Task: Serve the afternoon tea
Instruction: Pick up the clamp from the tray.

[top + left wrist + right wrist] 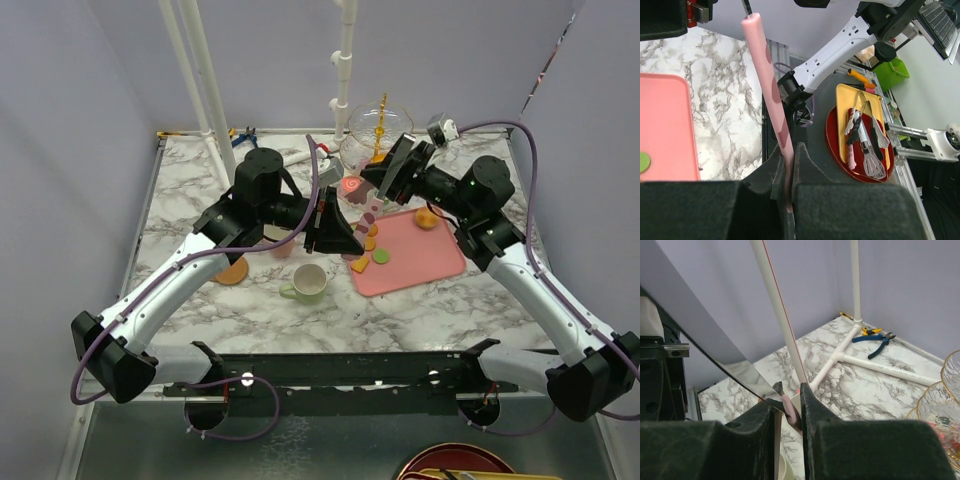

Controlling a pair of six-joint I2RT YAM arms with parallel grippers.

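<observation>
Pink rod (765, 75) | left tool (790, 157) clamps its hidden base | right tool (790, 402) slightly open near tip

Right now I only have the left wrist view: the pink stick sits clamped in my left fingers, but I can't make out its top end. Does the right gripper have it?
Observer: No. In the right wrist view the right gripper is slightly open near the end of the pink stick.
Operator: Where's the green mug?
Observer: The pale-green mug stands upright on the marble table, left of the pink tray. A brown coaster lies apart, further left.
</observation>
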